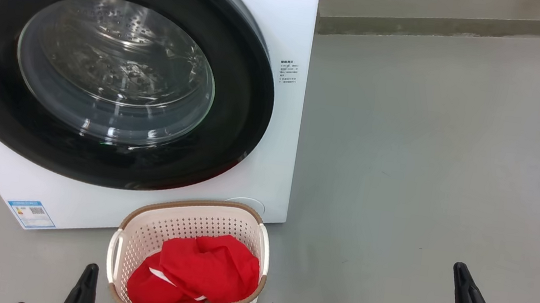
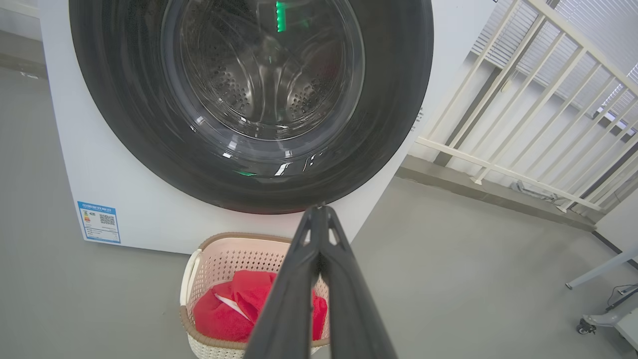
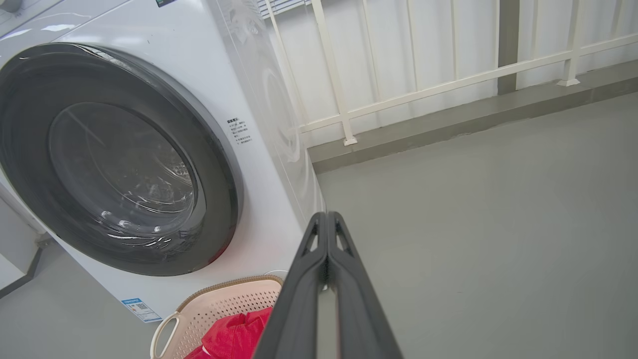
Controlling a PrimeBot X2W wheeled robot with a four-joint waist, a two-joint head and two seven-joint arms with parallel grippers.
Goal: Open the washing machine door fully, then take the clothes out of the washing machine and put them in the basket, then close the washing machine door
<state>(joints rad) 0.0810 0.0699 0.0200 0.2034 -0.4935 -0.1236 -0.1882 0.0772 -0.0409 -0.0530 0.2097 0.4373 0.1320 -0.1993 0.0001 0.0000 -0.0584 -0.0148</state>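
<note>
The white washing machine [image 1: 285, 30] fills the upper left of the head view, its round black-rimmed door [image 1: 231, 131] lying flat against the front, the steel drum showing through the glass. On the floor in front stands the cream basket [image 1: 189, 224] with the red clothes [image 1: 198, 271] inside. My left gripper [image 1: 89, 273] is low at the basket's left, shut on nothing [image 2: 320, 212]. My right gripper [image 1: 461, 273] is at the lower right, well away from the basket, also shut and empty [image 3: 326, 217]. The basket [image 2: 219, 254] and clothes [image 2: 224, 309] show in the left wrist view too.
Bare grey floor [image 1: 428, 166] stretches to the right of the machine. A low concrete kerb [image 1: 460, 28] runs along the back, with a cream railing [image 3: 344, 75] on it. A grey wheeled stand leg [image 2: 598, 319] is at the far right of the left wrist view.
</note>
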